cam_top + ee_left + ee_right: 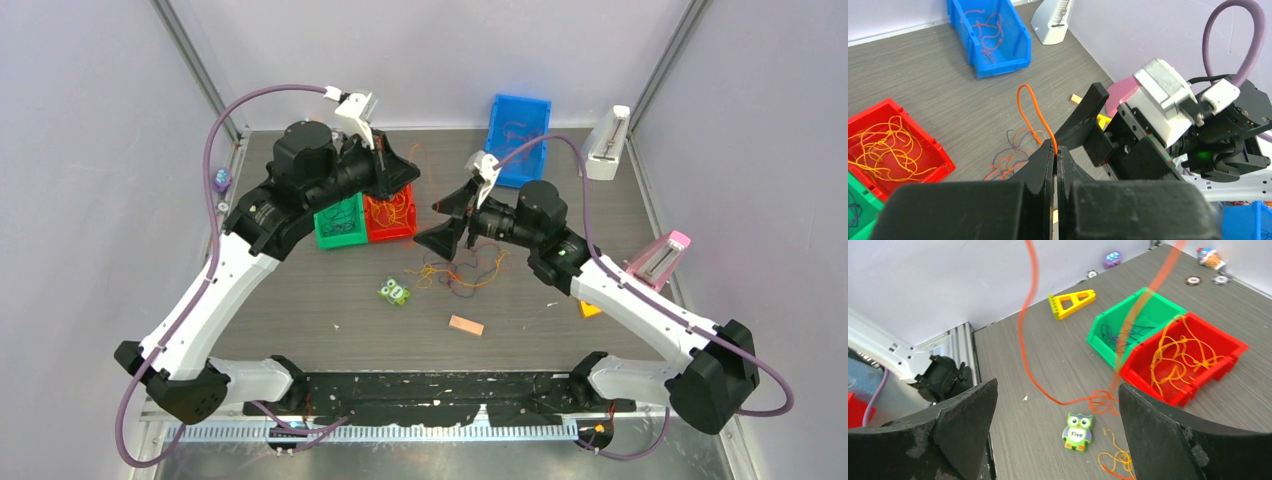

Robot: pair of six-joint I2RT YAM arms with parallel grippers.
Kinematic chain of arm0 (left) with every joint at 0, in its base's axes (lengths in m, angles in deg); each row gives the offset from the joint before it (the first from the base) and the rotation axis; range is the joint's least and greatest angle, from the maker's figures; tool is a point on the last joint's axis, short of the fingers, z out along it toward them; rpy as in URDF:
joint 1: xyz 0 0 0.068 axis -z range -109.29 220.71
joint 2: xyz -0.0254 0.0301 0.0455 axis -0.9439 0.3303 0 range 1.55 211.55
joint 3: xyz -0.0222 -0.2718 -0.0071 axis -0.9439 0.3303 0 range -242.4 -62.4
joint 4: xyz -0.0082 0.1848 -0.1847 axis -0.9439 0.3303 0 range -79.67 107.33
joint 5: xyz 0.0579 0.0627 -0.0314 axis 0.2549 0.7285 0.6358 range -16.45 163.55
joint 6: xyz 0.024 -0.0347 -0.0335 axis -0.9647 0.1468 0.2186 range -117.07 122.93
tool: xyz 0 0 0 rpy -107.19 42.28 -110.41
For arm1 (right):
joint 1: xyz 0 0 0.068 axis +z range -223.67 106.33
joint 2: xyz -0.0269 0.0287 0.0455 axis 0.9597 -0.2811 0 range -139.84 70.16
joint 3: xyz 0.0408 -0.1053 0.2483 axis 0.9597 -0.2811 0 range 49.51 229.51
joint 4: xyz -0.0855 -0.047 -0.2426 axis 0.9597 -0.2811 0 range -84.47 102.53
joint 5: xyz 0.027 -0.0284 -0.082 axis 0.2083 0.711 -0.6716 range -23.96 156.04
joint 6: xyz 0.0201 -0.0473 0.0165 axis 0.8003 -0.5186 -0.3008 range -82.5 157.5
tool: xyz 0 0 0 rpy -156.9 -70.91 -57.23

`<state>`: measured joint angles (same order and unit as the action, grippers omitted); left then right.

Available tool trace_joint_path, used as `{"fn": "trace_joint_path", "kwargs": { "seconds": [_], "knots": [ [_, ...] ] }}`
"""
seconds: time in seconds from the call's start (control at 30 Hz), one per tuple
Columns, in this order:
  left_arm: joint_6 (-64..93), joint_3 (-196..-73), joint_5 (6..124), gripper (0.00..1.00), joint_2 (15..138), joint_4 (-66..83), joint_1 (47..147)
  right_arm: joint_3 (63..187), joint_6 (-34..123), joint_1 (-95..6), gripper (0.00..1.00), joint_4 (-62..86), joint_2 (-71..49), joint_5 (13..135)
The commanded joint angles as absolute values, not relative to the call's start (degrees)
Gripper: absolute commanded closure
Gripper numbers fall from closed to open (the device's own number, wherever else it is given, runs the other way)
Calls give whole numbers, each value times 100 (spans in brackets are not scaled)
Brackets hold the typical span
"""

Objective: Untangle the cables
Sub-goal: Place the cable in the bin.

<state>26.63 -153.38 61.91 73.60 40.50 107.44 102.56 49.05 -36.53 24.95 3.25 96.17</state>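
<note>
My left gripper point(1056, 151) is shut on a thin orange cable point(1049, 130), which loops up from the fingertips and runs down to the table. It hangs above the red bin point(392, 218). A loose tangle of orange, red and dark purple cables point(465, 268) lies on the table in front of the bins. My right gripper point(445, 222) hovers well above that tangle, wide open and holding nothing. In the right wrist view the lifted orange cable point(1020, 330) hangs between the open fingers and ends in the tangle point(1103, 402).
The red bin point(1193, 360) holds orange cables, the green bin point(338, 222) dark ones, the blue bin point(518, 125) red ones. A green owl tile point(394, 291), a wooden block point(466, 325), a white stand point(607, 145) and a pink stand point(660, 258) sit around.
</note>
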Motion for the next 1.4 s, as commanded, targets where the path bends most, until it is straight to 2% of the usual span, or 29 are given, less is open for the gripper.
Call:
{"fn": "trace_joint_path", "kwargs": {
  "seconds": [0.0,0.07,0.13,0.2,0.23,0.3,0.4,0.47,0.67,0.77,0.83,0.9,0.93,0.97,1.0,1.07,1.13,1.23,1.27,1.37],
  "knots": [
    [2705,-15573,6172,100,7407,3791,10800,10612,4712,-3214,4,2819,230,9582],
    [2757,-15570,6222,100,7427,3795,10800,10611,4712,-3057,1,2825,192,9353],
    [2801,-15578,6252,100,7433,3793,10818,10647,4679,-2902,8,2754,101,8984],
    [2846,-15576,6349,100,7443,3816,10828,10812,4610,-2759,25,2506,-16,8420],
    [2845,-15574,6427,100,7445,3837,10833,10874,4571,-2721,42,2415,-55,8117],
    [2880,-15574,6643,100,7441,3923,10834,11010,4586,-2640,56,2259,-139,7682],
    [2989,-15511,6745,100,7416,3930,10834,11045,4621,-2561,59,2254,-191,7104],
    [3078,-15465,6706,100,7408,3895,10834,11061,4631,-2538,65,2282,-232,6948],
    [3210,-15418,6765,100,7390,3924,10834,11180,4621,-2487,56,2341,-449,7036],
    [3235,-15400,6832,100,7392,3949,10833,11218,4638,-2420,55,2390,-549,7050],
    [3294,-15362,6851,100,7381,3931,10838,11258,4666,-2393,58,2402,-617,7029],
    [3336,-15299,6868,100,7362,3891,10835,11306,4689,-2366,67,2395,-680,7019],
    [3351,-15248,6875,100,7329,3863,10838,11319,4705,-2360,84,2386,-686,7014],
    [3357,-15196,6915,100,7299,3832,10829,11322,4736,-2359,92,2360,-691,6992],
    [3344,-15131,7037,100,7262,3828,10822,11313,4757,-2358,93,2364,-665,6987],
    [3358,-14951,7142,94,7166,3832,10748,11236,4798,-2369,94,2384,-575,6988],
    [3474,-14719,7063,76,7066,3873,10524,11127,4844,-2403,94,2298,-448,6975],
    [3808,-14313,6414,28,7014,3908,9930,11038,5032,-2536,94,2093,-285,7054],
    [3907,-14203,6202,21,7010,3931,9744,10988,5081,-2657,94,2008,-186,7207],
    [3842,-13911,6089,11,6951,4013,9430,10936,5408,-3130,94,1781,-27,7605]
  ]
}}
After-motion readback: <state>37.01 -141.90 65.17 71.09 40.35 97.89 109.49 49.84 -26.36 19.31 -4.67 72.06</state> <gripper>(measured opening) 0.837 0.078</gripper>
